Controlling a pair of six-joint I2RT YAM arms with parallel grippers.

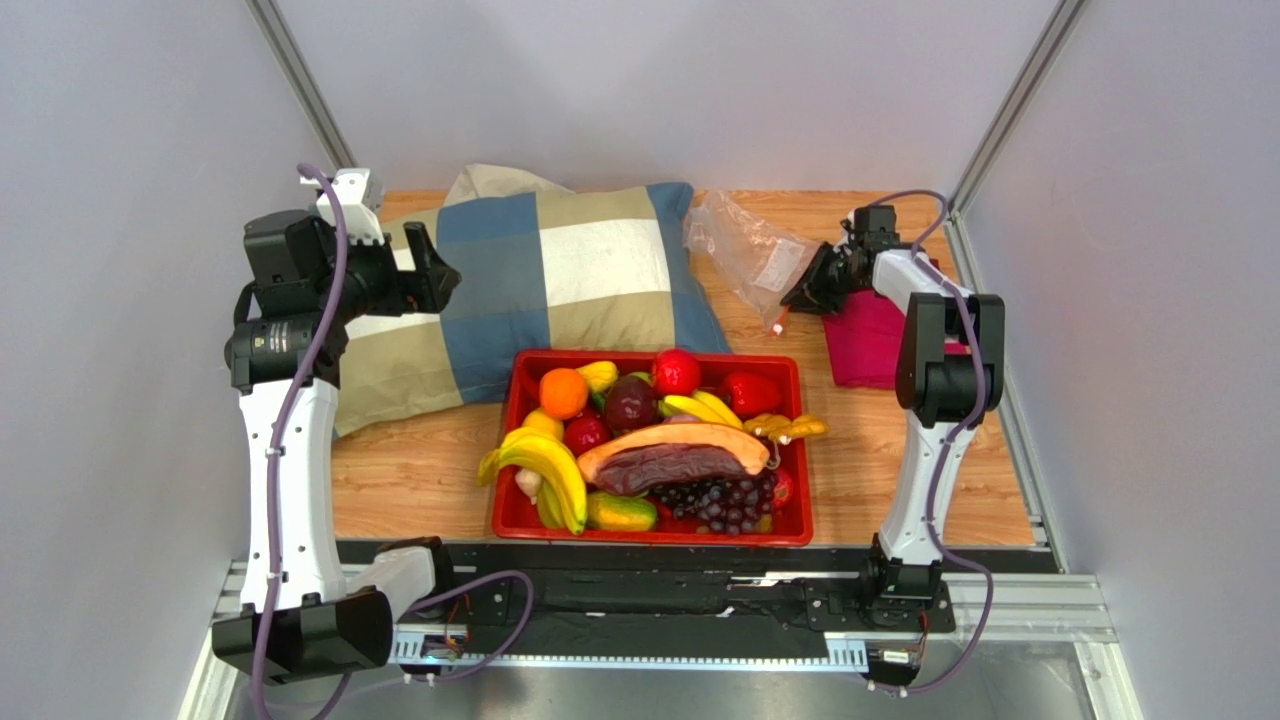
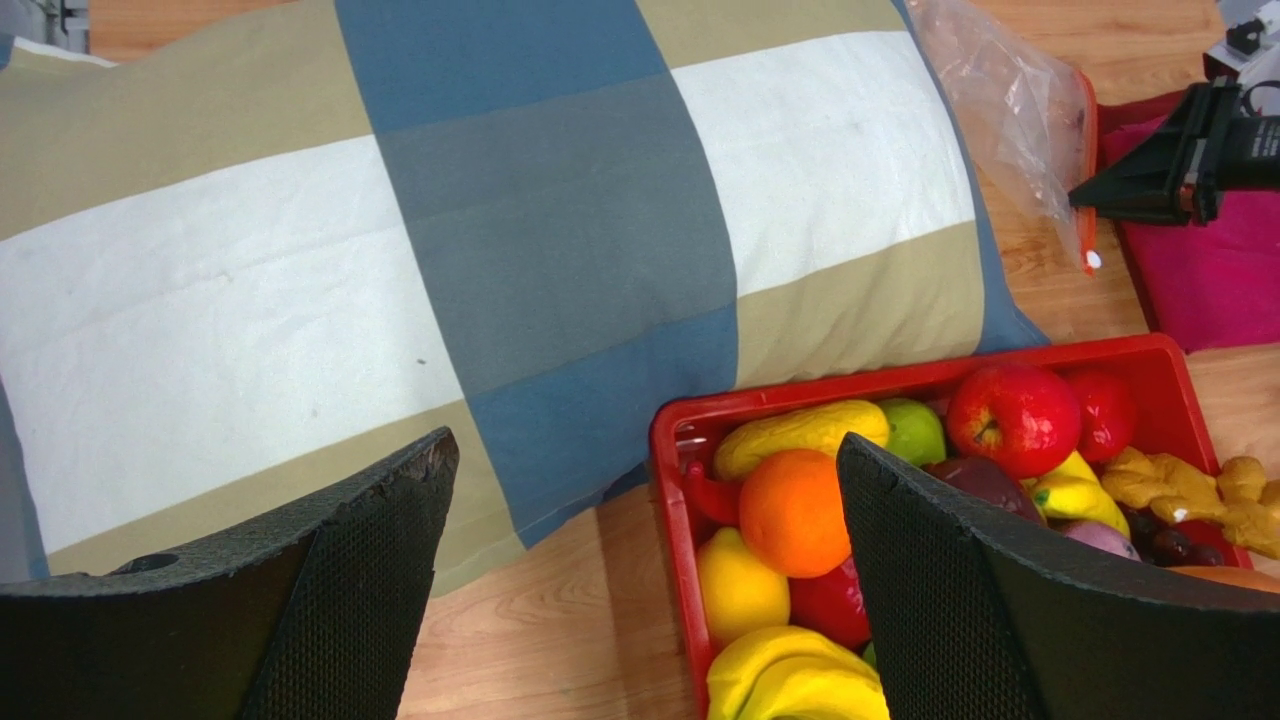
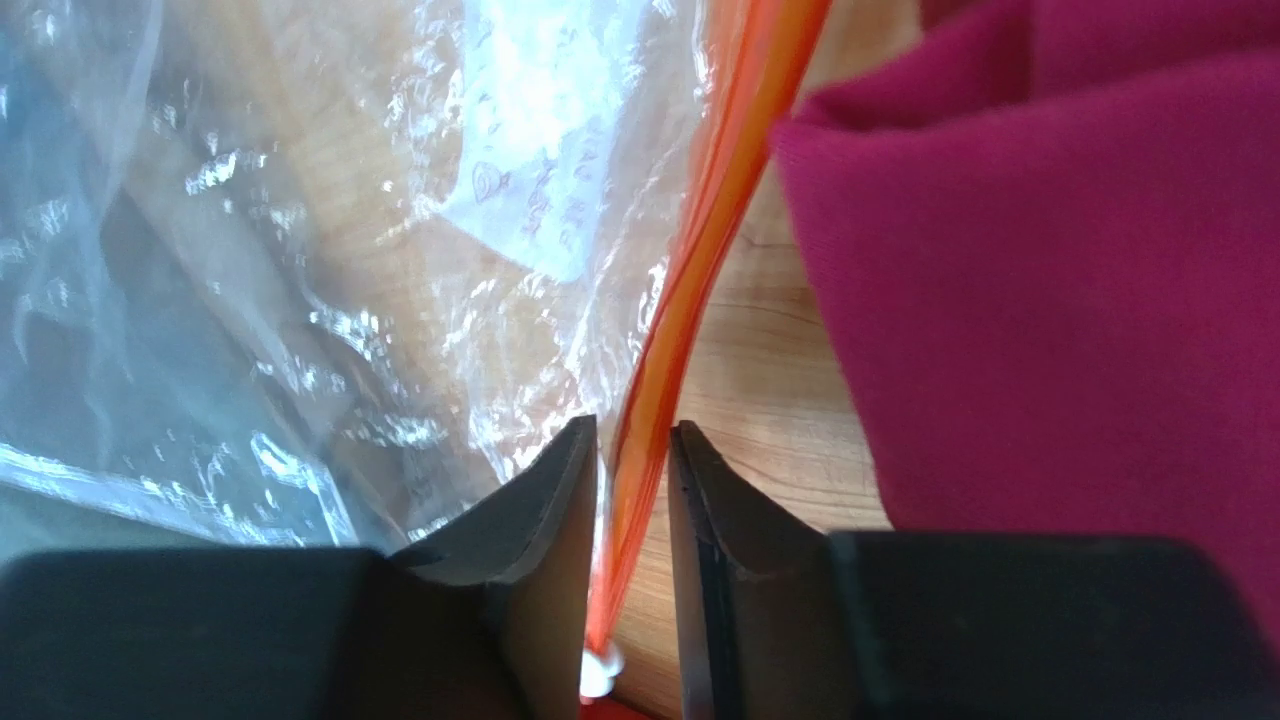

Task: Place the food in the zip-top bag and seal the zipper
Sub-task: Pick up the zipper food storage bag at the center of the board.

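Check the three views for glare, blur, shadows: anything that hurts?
Top external: even soft light, sharp, only faint shadows beside the red plastic tray. Left wrist: blue, white and tan checked pillow crisp, no glare. Right wrist: white glare patches on the crinkly clear plastic bag; the black fingers underexposed, mostly featureless.

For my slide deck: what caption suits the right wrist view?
Right gripper straddles the thin red-orange zipper strip of the crinkly clear plastic bag, beside a magenta cloth.
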